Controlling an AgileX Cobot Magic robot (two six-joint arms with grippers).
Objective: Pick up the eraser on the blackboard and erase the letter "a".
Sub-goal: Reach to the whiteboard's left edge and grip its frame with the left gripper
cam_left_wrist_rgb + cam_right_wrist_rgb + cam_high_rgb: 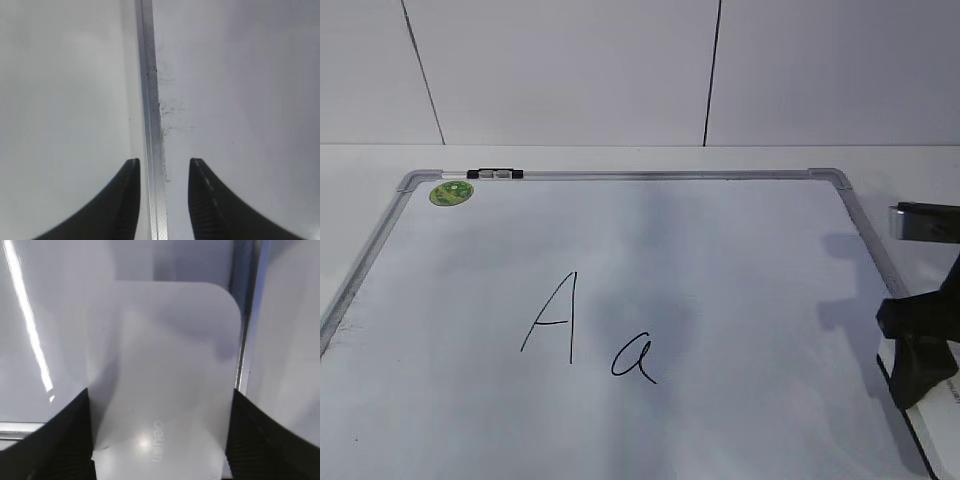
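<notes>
— Where do you stand with the job?

— Just past the pick-up. My right claw (159, 440) sits around the white, rounded oblong plastic eraser (165, 380), one black finger on each long side. The fingers are pressing against its edges. It is held above the right edge of the big white dry-erase blackboard (740, 270), just beside the silver-grey frame, near the front corner.

— And the other claw?

— My left claw (164, 200) holds nothing; its fingers stand partly apart, straddling the board's metal frame on the left side.

— The target?

— The small cursive black-marker letter "a" (634, 358) is untouched, in the lower middle of the board, just right of the taller angular capital "A" (553, 317). It is well apart from the eraser.

— What next?

— I judge I must keep up the squeeze, hold the eraser level, carry it left across the board and set its felt side on the small letter only. The capital sits close, so the strokes should be short and kept to its right.
</notes>
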